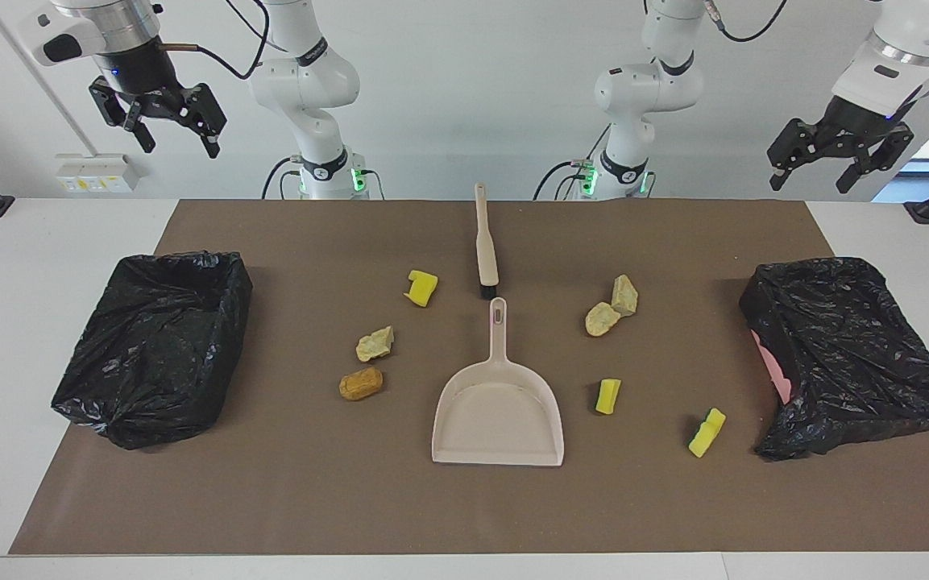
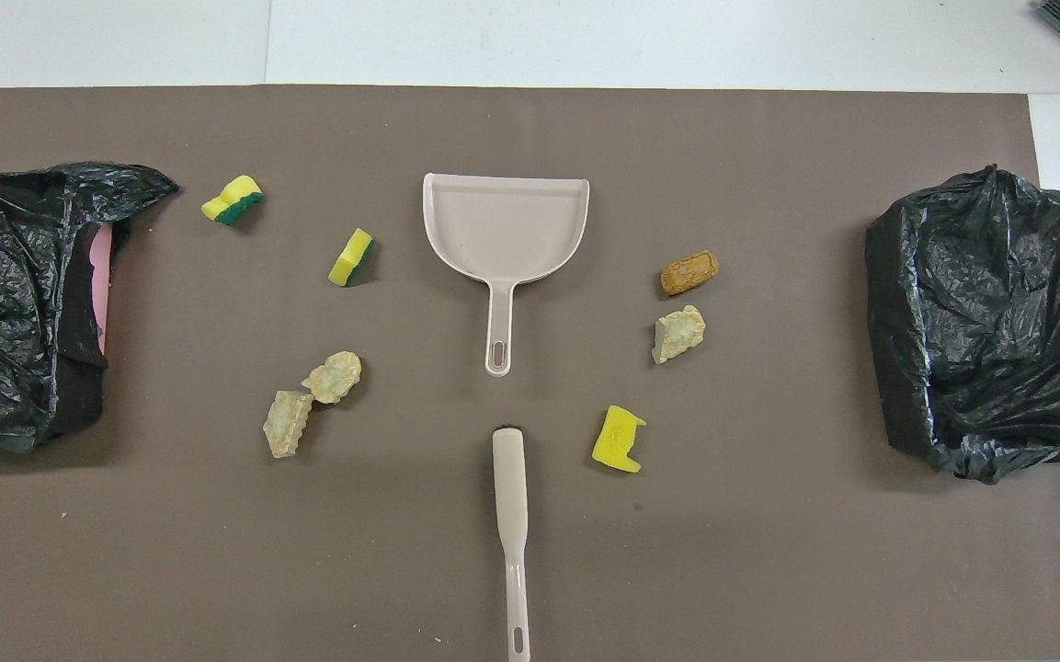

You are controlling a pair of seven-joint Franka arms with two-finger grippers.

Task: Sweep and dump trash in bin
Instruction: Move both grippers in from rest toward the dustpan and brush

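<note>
Waiting high above the desk (image 1: 61,338), the right gripper (image 1: 159,121) and left gripper (image 1: 839,157) both hung with jaws wide and empty, nothing yet touched. The trash lay scattered around the dustpan (image 1: 498,411): an orange-brown lump (image 1: 361,383), a tan chunk (image 1: 375,344) beside it and a yellow sponge piece toward the right arm's end, two touching tan chunks (image 1: 612,307) and two yellow sponge pieces (image 1: 608,395) toward the left arm's. The brush (image 1: 485,254) lay nearer the robots than the dustpan, almost touching its handle. Light sponge might have rolled past the pan's lip under a fast stroke, and the unheld pan could have slid away. The bins (image 1: 154,346) stood well apart from the dustpan.
</note>
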